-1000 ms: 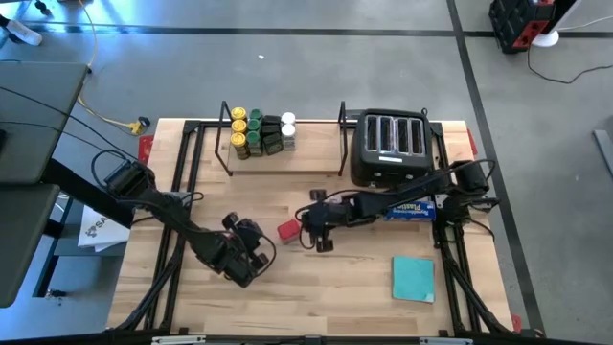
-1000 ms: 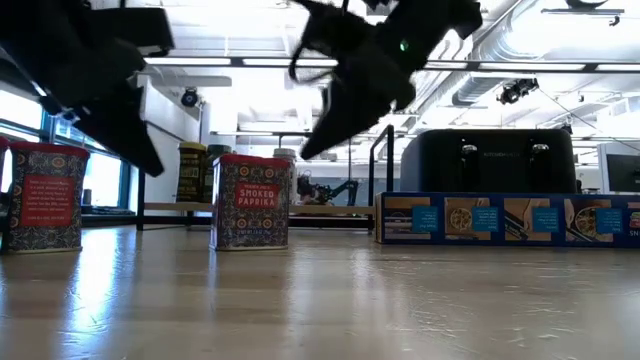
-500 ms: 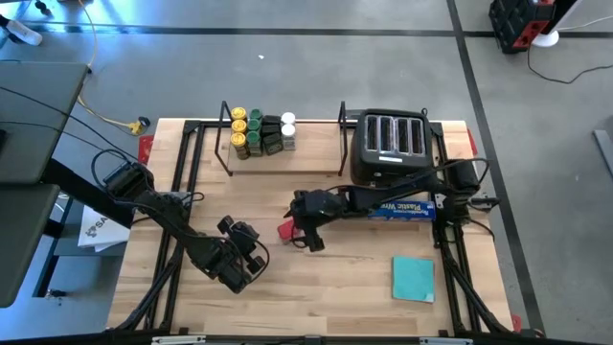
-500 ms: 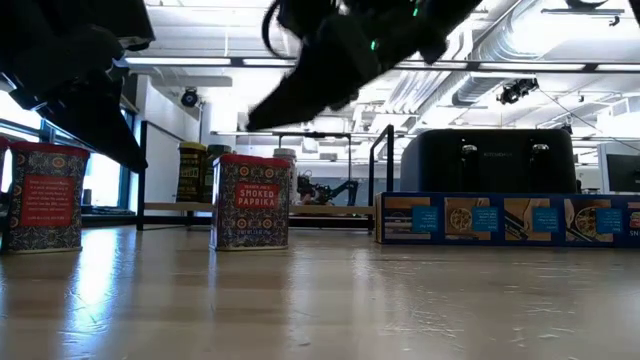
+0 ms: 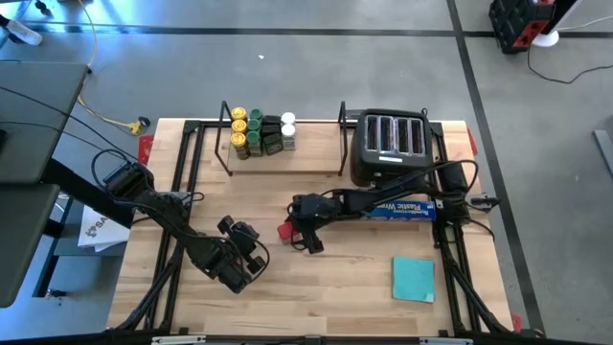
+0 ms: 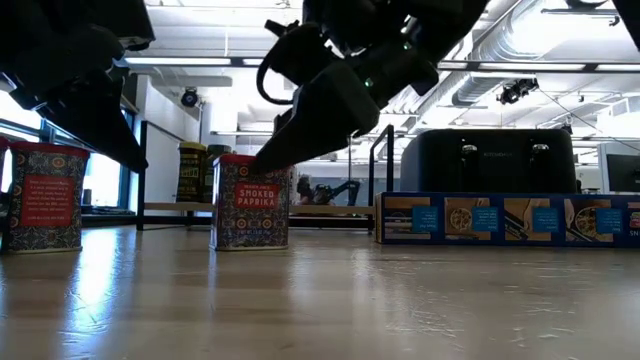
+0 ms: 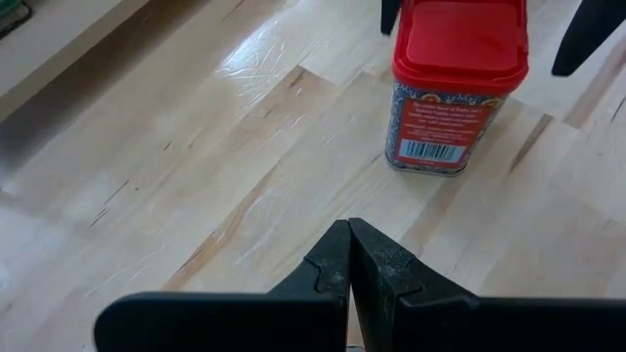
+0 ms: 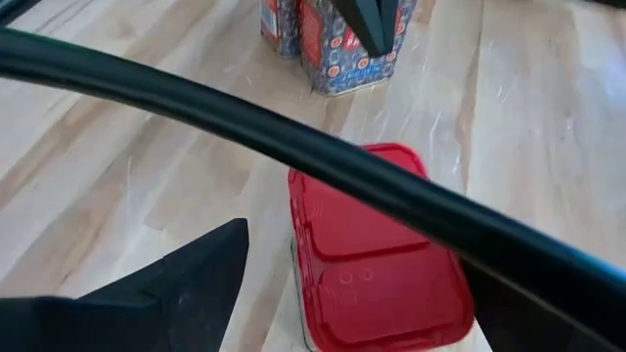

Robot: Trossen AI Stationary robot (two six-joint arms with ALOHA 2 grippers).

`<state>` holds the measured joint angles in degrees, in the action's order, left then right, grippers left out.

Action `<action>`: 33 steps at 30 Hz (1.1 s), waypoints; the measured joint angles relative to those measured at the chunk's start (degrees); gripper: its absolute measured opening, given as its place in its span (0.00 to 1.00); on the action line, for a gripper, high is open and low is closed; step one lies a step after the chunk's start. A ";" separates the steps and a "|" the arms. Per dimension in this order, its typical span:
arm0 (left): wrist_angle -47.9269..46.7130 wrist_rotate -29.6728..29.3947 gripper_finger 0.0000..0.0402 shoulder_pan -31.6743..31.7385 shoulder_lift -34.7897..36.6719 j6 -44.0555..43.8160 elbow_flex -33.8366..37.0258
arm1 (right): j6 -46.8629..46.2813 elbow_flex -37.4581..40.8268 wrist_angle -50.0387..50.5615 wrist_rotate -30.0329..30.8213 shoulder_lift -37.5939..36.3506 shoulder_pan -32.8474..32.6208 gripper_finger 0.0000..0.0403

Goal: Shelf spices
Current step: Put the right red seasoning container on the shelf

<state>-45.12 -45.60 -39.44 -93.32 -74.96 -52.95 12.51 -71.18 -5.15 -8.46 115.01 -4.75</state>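
— Left side? Left gripper [image 5: 241, 271] near the front, fingers pressed together, holding nothing.
— Middle? Red tin [image 5: 286, 231] upright at table centre; right gripper [image 5: 305, 230] spread wide over it, not pinching.
— Behind? Shelf [image 5: 316, 158], jars [image 5: 259, 132] clustered at its left end.

- Your high view looks straight down, far enough off to take in the whole tabletop [image 5: 326, 287] and both arms.
- Your low view sits at tabletop height, facing level across toward the toaster [image 6: 487, 160] and the room behind.
- Your left wrist view looks down close past the left gripper [image 7: 349, 256] at a red tin [image 7: 458, 83].
- Your right wrist view sits very close above that same red tin, with a cable crossing the picture.
- All four views share this tin.
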 joint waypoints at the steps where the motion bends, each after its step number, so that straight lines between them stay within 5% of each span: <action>1: 0.00 0.00 0.00 0.00 0.00 0.02 0.00 | -0.05 0.00 -0.04 -0.15 0.19 0.00 0.83; 15: -0.04 -0.02 0.00 0.00 0.00 0.04 0.02 | -1.92 -0.07 1.22 -0.09 0.17 0.01 0.52; 21: -0.04 -0.02 0.00 0.02 0.00 0.00 0.02 | -1.99 0.11 4.44 4.22 -2.78 -0.24 0.51; 26: 0.08 -0.01 0.00 0.02 0.00 0.00 0.04 | 1.57 0.04 10.60 9.83 -12.30 0.87 0.51; 33: 0.48 -0.02 0.00 0.02 0.02 0.02 0.04 | 5.44 -1.40 15.27 13.66 -23.88 11.75 0.51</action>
<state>-44.64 -45.63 -39.42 -93.30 -74.94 -52.90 17.95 -72.58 10.12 5.21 91.13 6.99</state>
